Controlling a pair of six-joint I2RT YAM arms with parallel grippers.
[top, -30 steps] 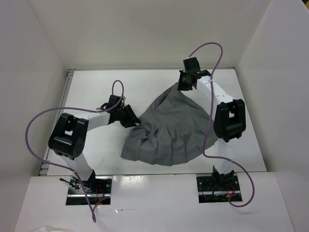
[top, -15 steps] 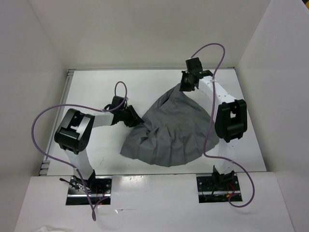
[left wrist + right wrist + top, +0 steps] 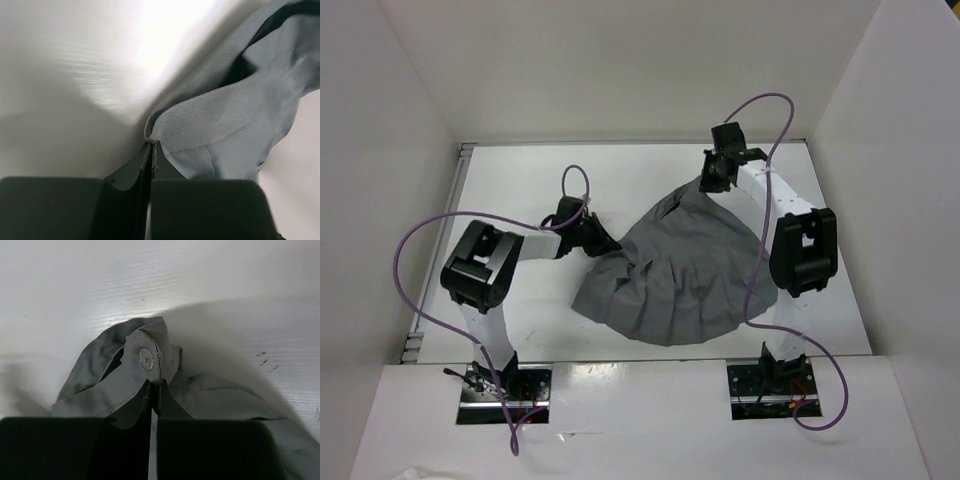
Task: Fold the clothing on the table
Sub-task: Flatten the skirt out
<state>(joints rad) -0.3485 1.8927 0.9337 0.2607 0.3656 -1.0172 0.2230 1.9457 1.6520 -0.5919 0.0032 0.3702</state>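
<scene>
The grey skirt [image 3: 675,280] lies crumpled on the worktop [image 3: 520,190]. The left gripper [image 3: 604,246] clenches its left edge; the right gripper [image 3: 706,184] pinches its far corner beside a button [image 3: 146,359]

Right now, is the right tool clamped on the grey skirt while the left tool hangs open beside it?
No: the left tool is shut on the skirt at its edge too, per the left wrist view; the right tool is clamped on it.

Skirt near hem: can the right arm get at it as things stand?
Probably not yet. The right claw is shut on the buttoned waistband corner of the skirt at the far side, so it would have to let go first. The near hem lies bare on the table, nothing over it.
</scene>
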